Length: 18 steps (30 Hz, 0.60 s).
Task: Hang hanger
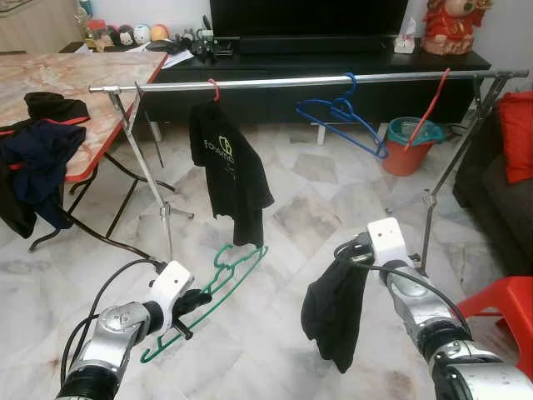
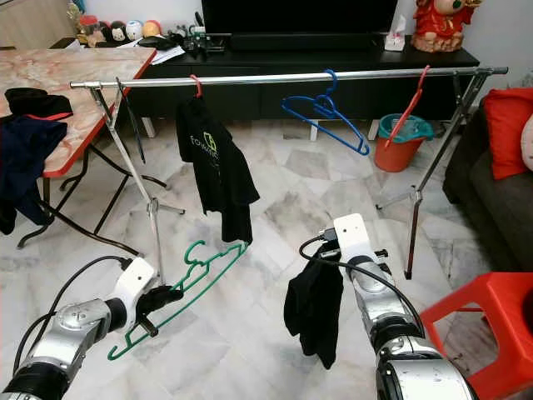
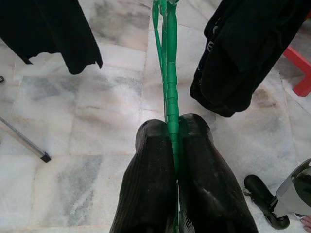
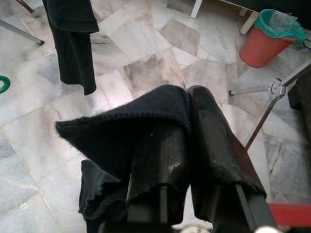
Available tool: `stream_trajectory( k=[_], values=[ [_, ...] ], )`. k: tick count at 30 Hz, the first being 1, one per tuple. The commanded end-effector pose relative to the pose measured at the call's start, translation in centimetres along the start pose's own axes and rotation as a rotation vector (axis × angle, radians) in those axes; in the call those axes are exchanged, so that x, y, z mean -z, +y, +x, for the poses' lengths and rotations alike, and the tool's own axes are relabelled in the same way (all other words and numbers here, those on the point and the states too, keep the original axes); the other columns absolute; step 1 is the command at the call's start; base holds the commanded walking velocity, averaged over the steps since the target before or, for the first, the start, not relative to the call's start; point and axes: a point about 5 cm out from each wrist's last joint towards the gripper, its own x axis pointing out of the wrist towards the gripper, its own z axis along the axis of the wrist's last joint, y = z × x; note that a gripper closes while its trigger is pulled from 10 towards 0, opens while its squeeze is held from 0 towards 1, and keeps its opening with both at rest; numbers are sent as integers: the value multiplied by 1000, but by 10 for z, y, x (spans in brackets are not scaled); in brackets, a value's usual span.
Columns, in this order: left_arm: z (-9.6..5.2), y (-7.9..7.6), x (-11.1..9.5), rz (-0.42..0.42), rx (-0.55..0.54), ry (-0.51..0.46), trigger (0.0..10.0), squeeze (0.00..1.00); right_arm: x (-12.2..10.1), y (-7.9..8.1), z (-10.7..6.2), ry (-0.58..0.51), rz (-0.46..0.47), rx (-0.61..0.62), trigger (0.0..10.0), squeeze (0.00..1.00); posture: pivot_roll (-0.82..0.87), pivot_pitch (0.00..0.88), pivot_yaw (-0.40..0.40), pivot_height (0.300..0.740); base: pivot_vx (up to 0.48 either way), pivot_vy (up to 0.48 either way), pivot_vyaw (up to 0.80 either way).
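Clamped tight, the left gripper [image 3: 176, 127] pinches a green hanger [image 1: 212, 287] low over marble floor [image 1: 275, 350]. Right gripper [image 4: 187, 109], closed, grips a black garment [image 1: 333, 312]. Beyond, a rail [image 1: 316, 80] carries a black T-shirt [image 1: 229, 171] with unreadable lettering.

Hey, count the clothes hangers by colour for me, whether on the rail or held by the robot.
Red plastic hangers: 2
Blue plastic hangers: 1
Green plastic hangers: 1, held in the left claw
Dark hangers: 1
Total: 5
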Motion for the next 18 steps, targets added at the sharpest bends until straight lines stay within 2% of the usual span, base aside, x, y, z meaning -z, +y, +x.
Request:
stream_trajectory(
  k=[1, 11, 12, 13, 14, 15, 18],
  values=[
    [-2, 2, -2, 15, 1, 0, 10000, 0, -7, -2, 1, -20, -5, 3, 10000, 0, -100, 0, 16, 740, 0, 0, 0],
    [-2, 2, -2, 15, 1, 0, 10000, 0, -7, -2, 1, -20, -5, 3, 10000, 0, -100, 0, 16, 740, 0, 0, 0],
    [-6, 0, -6, 22, 46, 26, 10000, 0, -10, -1, 2, -19, -23, -11, 10000, 0, -102, 0, 14, 740, 0, 0, 0],
    [2, -16, -25, 60, 138, -4, 10000, 0, -29, 17, 7, -50, -74, -72, 10000, 0, -93, 0, -18, 740, 0, 0, 0],
    [11, -36, -47, 119, 234, -45, 10000, 0, -51, 40, 11, -91, -135, -140, 10000, 0, -93, 0, -18, 740, 0, 0, 0],
    [14, -38, -51, 150, 238, -57, 10000, 0, -54, 45, 11, -100, -146, -152, 10000, 0, -94, 0, -18, 740, 0, 0, 0],
    [15, -35, -52, 151, 196, -61, 10000, 0, -53, 45, 11, -98, -145, -149, 10000, 0, -94, 0, -16, 740, 0, 0, 0]
  ],
)
